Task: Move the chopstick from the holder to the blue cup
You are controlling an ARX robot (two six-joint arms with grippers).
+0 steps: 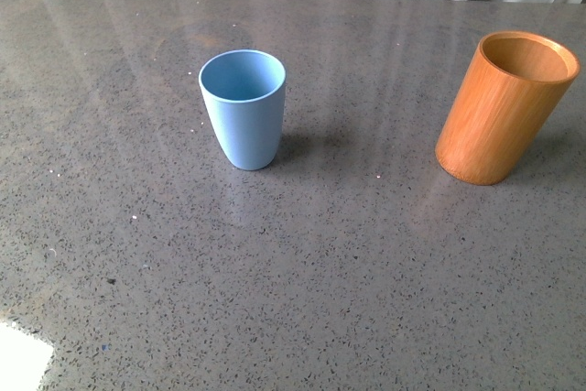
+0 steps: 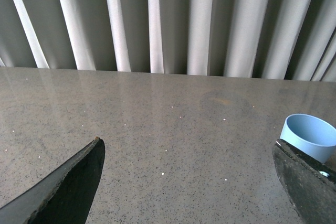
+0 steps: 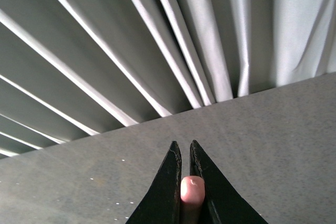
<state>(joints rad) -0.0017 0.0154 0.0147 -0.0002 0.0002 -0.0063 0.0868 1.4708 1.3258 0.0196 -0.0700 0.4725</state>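
Our right claw [image 3: 185, 145] grips the thin pink chopstick [image 3: 192, 192], ready for the light-blue plastic cup [image 1: 244, 112]; our left claw [image 2: 188, 141] gapes wide.

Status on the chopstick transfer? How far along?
Done: the orange-brown wooden cylinder holder shows no stick in it. In hand: the right gripper is shut on the thin pink chopstick. Remaining: the light-blue plastic cup looks empty, so the drop-in is not yet done.

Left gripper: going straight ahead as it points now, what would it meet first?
Probably bare table, then the curtain; nothing stands between the left gripper's open fingers. The blue cup sits aside by one finger; depth unclear.
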